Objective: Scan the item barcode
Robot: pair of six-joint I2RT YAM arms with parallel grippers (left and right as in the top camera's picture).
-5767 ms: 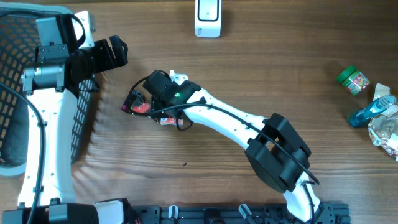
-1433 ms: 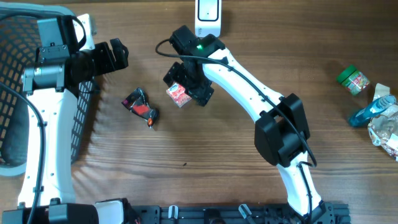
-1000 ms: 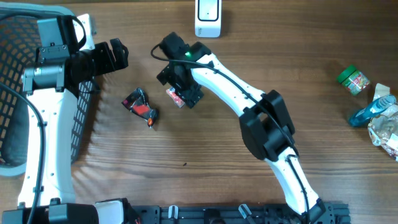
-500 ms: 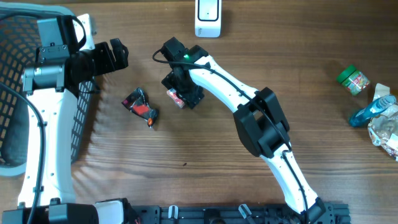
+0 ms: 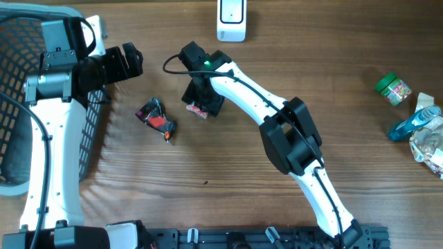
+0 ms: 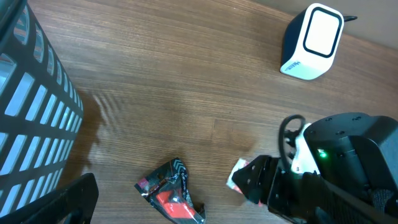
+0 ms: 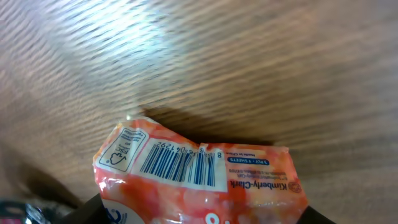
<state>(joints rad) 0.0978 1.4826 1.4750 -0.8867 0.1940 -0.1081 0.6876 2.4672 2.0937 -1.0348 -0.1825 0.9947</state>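
- And there was the right gripper (image 5: 203, 104), reaching out over the middle of the brown wooden table (image 5: 208, 187), directly above the soft orange-red tissue packet (image 5: 196, 109).
- From the right wrist view, the packet (image 7: 199, 180) sat between the two dark fingers, one at its 7 o'clock corner and one at its 5 o'clock corner; whether they were pinching it or only bracketing it, I could not tell.
- Its black-on-white barcode faced the wrist camera, along the packet's 12 o'clock edge, with a shadow on the wood just beyond it.
- The packet lay between 6 and 7 o'clock of the white box-shaped scanner (image 5: 230, 19), well apart from it.
- A crumpled black-and-red wrapper (image 5: 156, 119) rested on the table near the packet, at roughly its 9 o'clock.
- The left gripper (image 5: 128, 61) hung at the packet's 10 o'clock, fingers spread wide with nothing between them, beside the black mesh basket (image 5: 14, 104).
- In the left wrist view, the scanner (image 6: 312, 42) stood at 1 o'clock and the wrapper (image 6: 169, 196) at 6 o'clock.
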